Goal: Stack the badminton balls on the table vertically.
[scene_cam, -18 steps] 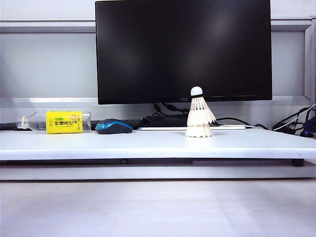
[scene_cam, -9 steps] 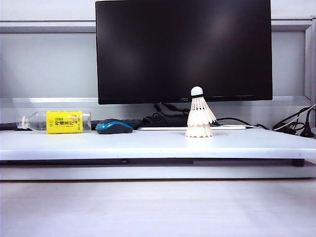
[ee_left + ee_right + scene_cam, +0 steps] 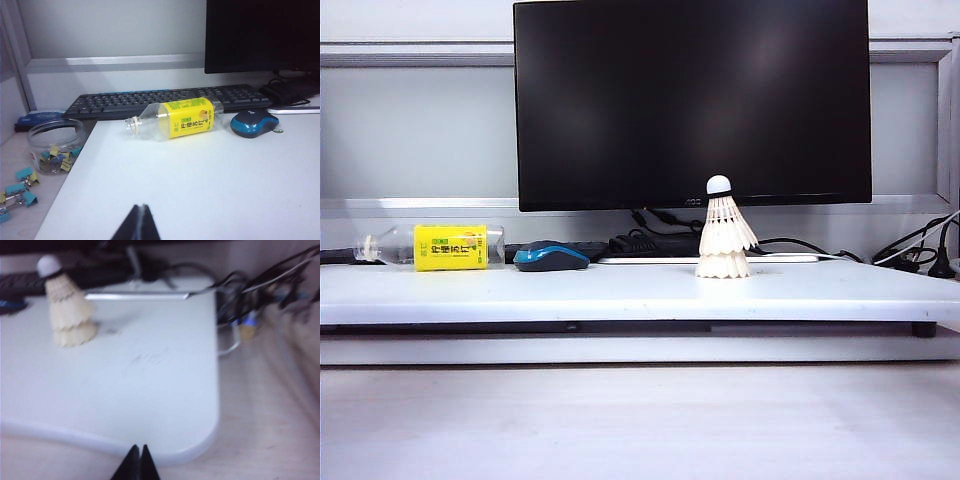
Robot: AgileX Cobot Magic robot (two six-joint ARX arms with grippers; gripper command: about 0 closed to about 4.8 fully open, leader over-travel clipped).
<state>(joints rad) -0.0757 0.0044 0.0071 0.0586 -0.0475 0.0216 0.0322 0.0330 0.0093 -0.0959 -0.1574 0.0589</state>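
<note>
The badminton balls (image 3: 724,238) are seen nested upright on the desk (image 3: 620,290) — job looks done, so left pincer (image 3: 140,214) and right pincer (image 3: 138,454) are kept clenched, empty, well clear.

My exterior camera sits low at the front, level with the table (image 3: 620,290), facing the monitor (image 3: 690,100). My left wrist camera overlooks the mouse (image 3: 254,123) end; my right, the badminton balls (image 3: 67,307) corner.
</note>
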